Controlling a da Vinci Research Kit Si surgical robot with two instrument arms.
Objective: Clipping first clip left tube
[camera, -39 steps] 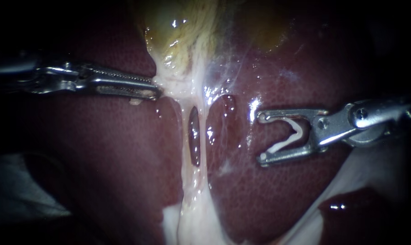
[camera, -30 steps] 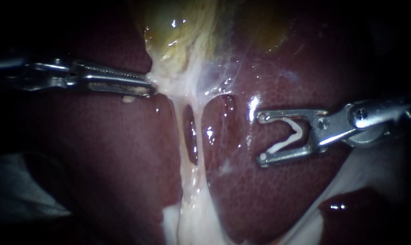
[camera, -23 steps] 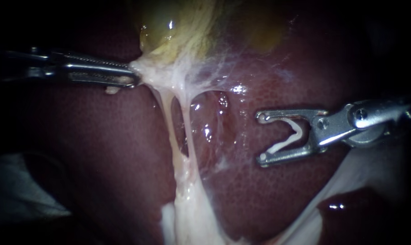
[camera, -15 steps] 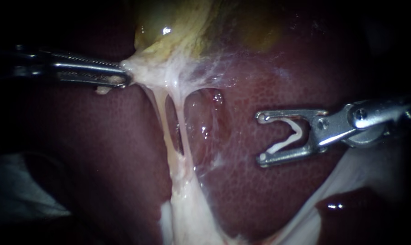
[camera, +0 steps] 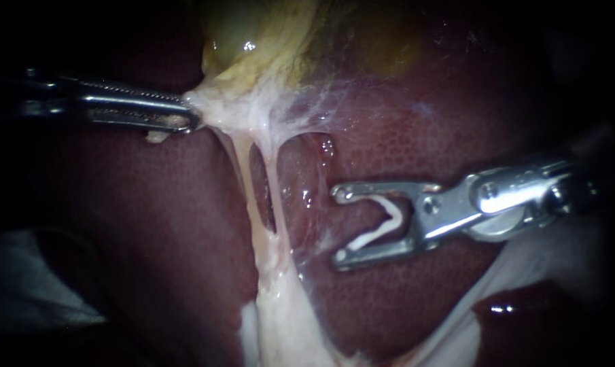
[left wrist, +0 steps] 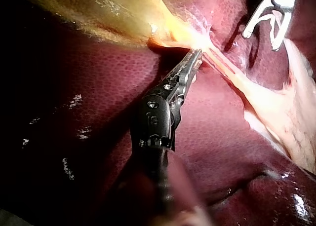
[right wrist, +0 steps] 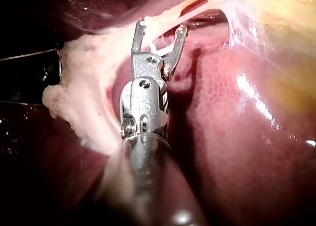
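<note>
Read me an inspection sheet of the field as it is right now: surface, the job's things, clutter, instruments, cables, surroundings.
Surface: liver, dark red and wet; yellowish gallbladder above it.
Job's things: left tube and right tube, pale strands stretched taut with a gap between them; no clip on either. An open white clip sits in the right instrument.
Clutter: small pale fleck under the left instrument.
Instruments: left instrument shut on pale tissue below the gallbladder; right instrument holds the clip, short of the tubes.
Cables: nothing seen.
Surroundings: dim pale material at the lower left edge, unclear what.
</note>
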